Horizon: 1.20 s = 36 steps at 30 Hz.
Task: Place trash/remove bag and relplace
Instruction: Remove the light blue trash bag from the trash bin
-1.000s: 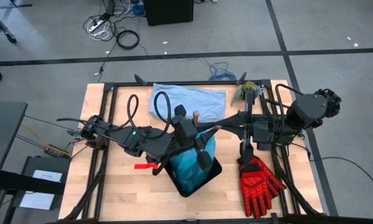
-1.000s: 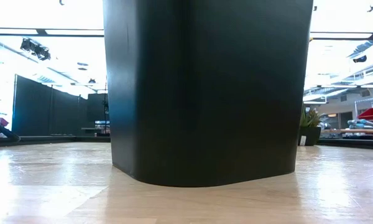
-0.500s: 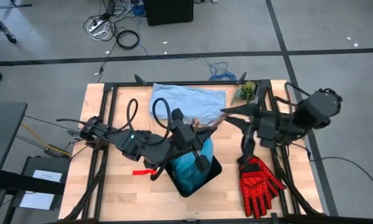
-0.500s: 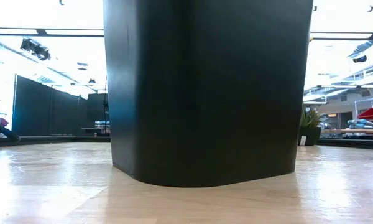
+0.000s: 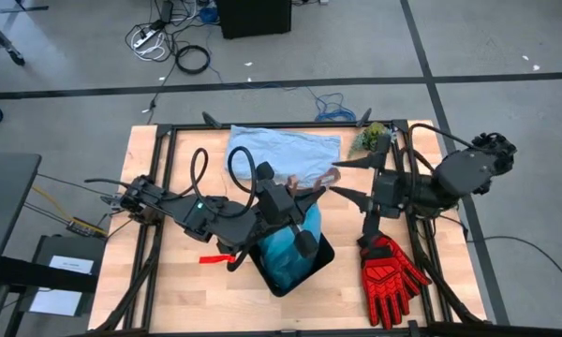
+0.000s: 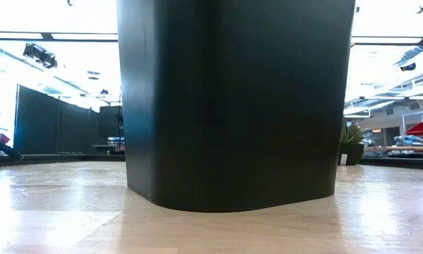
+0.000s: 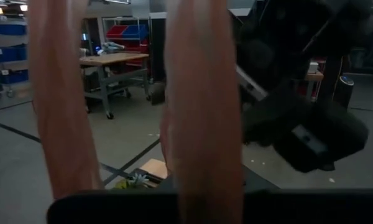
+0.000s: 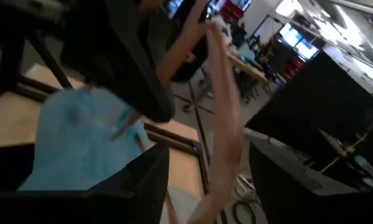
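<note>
- The right gripper (image 5: 334, 180) is backing away from the black bin (image 5: 311, 271) toward the far edge of the table (image 5: 178, 290). A second ago it was reaching in beside the left gripper (image 5: 298, 190) with its jaws pressed together.
- Its jaws are now standing spread apart and released, and the far end of a pinkish strip (image 5: 317, 180) is lying between them without being pinched.
- The left gripper is hovering over the bin's back rim, and its jaws are clenching. They appear to be pinching the near end of that strip, whose two strands are running up close past its wrist camera.
- What the strip is I cannot tell; it is looking longer and smoother than a crumpled wad.
- The bag (image 5: 286, 245) is sitting inside the bin as before, its cyan plastic bunching at the mouth and not folded over the rim.
- None of the trash is showing on the table or clearly inside the liner.
- The paler grey-blue bag (image 5: 286, 150) is lying flat behind the bin, the red glove (image 5: 391, 271) is resting on the right side, and the small plant (image 5: 370, 139) is standing at the back corner; none of them has moved.
- Judging from this, the left arm alone is carrying the strip, and the right arm is about to close on it again.
- The bag swap is not yet beginning.
</note>
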{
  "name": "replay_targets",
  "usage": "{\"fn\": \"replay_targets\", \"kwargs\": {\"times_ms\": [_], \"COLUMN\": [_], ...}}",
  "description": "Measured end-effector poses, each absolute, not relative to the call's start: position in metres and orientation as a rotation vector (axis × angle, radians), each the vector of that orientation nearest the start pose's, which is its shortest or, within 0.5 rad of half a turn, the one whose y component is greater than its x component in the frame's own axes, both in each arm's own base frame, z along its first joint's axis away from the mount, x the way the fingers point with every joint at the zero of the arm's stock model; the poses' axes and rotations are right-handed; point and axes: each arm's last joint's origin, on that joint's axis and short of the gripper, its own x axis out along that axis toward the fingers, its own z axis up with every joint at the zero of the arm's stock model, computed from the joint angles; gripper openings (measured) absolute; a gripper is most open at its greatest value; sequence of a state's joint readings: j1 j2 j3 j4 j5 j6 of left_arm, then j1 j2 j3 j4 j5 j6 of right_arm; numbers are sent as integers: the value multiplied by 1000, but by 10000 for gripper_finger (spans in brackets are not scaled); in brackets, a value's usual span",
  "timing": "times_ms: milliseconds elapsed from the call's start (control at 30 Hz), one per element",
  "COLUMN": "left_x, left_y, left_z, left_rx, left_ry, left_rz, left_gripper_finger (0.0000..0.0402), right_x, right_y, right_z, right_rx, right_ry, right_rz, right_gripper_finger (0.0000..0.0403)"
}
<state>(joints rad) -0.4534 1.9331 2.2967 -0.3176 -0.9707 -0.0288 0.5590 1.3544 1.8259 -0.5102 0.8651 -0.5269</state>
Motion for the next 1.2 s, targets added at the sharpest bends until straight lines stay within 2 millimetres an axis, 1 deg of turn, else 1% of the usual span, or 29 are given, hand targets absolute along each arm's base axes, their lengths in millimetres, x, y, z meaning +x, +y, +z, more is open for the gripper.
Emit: {"fn": "replay_targets", "kwargs": {"times_ms": [100,200,267,367,400,433,500,600,733,867,1067,1200], "left_x": [374,373,372,372,371,371,371,370,370,369,370,372], "left_y": [-158,-159,-161,-164,-164,-165,-165,-165,-165,-164,-165,-165], "left_z": [499,499,499,498,497,496,493,485,477,478,479,478], "left_rx": [-70,-70,-70,-67,-66,-73,-97,-133,-160,-171,-154,-125], "left_ry": [-57,-57,-57,-49,-42,-35,-19,23,72,48,46,50], "left_rz": [512,506,499,494,498,498,500,503,514,556,553,552], "left_gripper_finger": [0,0,0,0,0,0,0,1,21,59,135,179], "right_x": [220,223,225,227,228,228,228,228,227,228,227,225], "right_y": [101,94,90,87,88,88,88,88,90,93,94,96], "right_z": [519,520,521,522,523,524,528,534,543,541,544,546], "right_rx": [-524,-516,-520,-552,-564,-570,-565,-607,-617,-629,-622,-588], "right_ry": [136,141,136,122,114,101,67,21,-77,-101,-146,-192], "right_rz": [-299,-331,-342,-315,-298,-286,-282,-292,-245,-157,-103,-3], "right_gripper_finger": [191,159,121,39,20,12,5,1,0,0,0,0]}}
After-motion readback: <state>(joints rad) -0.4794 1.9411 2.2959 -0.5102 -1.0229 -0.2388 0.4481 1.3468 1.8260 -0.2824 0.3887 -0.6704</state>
